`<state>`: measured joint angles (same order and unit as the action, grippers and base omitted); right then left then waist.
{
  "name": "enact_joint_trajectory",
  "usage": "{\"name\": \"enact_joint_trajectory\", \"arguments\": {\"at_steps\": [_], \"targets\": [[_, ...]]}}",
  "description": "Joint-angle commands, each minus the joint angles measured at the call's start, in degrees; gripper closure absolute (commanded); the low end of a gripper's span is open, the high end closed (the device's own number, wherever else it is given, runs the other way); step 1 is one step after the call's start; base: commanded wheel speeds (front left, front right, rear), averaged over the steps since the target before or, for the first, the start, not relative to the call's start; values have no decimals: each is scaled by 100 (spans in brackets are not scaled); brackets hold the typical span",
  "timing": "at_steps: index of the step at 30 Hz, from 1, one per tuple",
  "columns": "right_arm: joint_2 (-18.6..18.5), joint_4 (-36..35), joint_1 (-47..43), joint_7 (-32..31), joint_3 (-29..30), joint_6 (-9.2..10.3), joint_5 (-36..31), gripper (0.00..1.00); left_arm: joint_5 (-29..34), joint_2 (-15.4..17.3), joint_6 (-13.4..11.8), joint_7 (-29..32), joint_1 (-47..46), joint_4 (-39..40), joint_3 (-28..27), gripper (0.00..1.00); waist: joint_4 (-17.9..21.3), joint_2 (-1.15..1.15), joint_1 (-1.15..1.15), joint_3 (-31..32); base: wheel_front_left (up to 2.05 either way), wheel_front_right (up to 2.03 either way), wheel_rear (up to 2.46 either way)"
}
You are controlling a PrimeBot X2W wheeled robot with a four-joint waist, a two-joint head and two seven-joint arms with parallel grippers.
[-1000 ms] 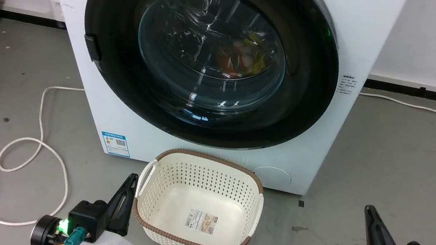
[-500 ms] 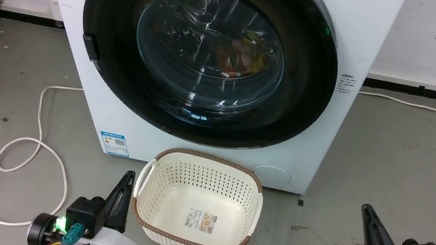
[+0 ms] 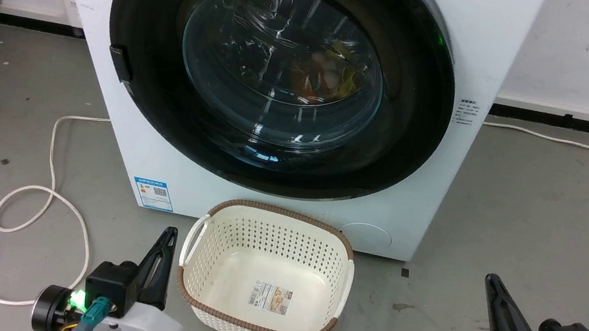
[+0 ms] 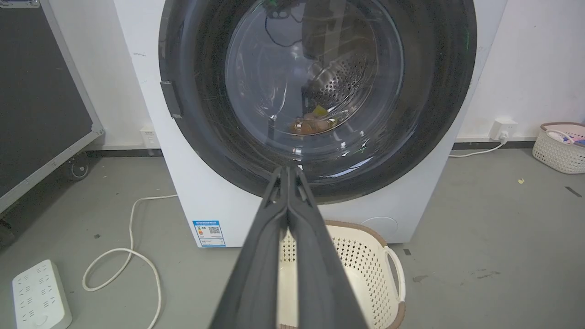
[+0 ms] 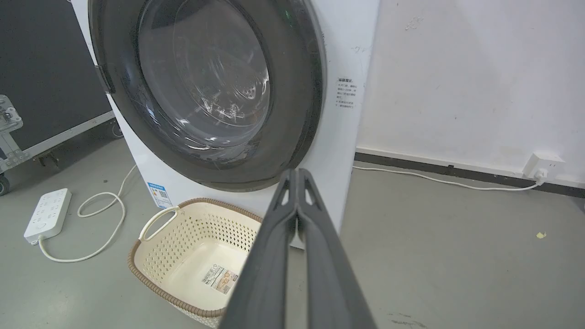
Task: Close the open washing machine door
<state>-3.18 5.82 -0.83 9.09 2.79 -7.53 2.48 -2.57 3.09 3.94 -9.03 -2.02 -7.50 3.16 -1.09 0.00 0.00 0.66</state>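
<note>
In the head view, the machine, basket and floor all sit a touch further left than 1 second ago. That means the camera has moved, not the things. The washing machine door lies flush in the front of the washing machine, exactly as it did then. Judging by that, the closing looks done, and the arms need only keep clear.

The left gripper is at the near left, just beside the basket. The right gripper is at the near right over the grey floor. Each has its 2 fingers pressed together on nothing.

The door is a glossy black ring around a bulging clear glass bowl, with coloured laundry showing through. The machine's front is smooth white. The basket is cream perforated plastic with a brown woven rim.

In the left wrist view, the matte dark fingers taper until their tips meet, and they point at the door's lower edge without touching it. A perforated steel drum glints behind the glass.

In the right wrist view, the fingers also meet at the tips. The door is seen at a slant here, and its rim sits against the white front with no visible gap.
</note>
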Motion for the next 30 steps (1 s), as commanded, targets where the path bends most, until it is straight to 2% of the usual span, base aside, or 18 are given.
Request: {"name": "enact_joint_trajectory", "arguments": {"at_steps": [1,30], "targets": [[12,-51,32,-38,-15,2,-34,100,42,3,-37,36,82,45,-10,100,1,0,0,-1,0,0,0],[19,-259,52,-379,-118,3,-118,100,126,-7,-177,375,129,321,-130,100,43,0,0,-26,0,0,0]]}}
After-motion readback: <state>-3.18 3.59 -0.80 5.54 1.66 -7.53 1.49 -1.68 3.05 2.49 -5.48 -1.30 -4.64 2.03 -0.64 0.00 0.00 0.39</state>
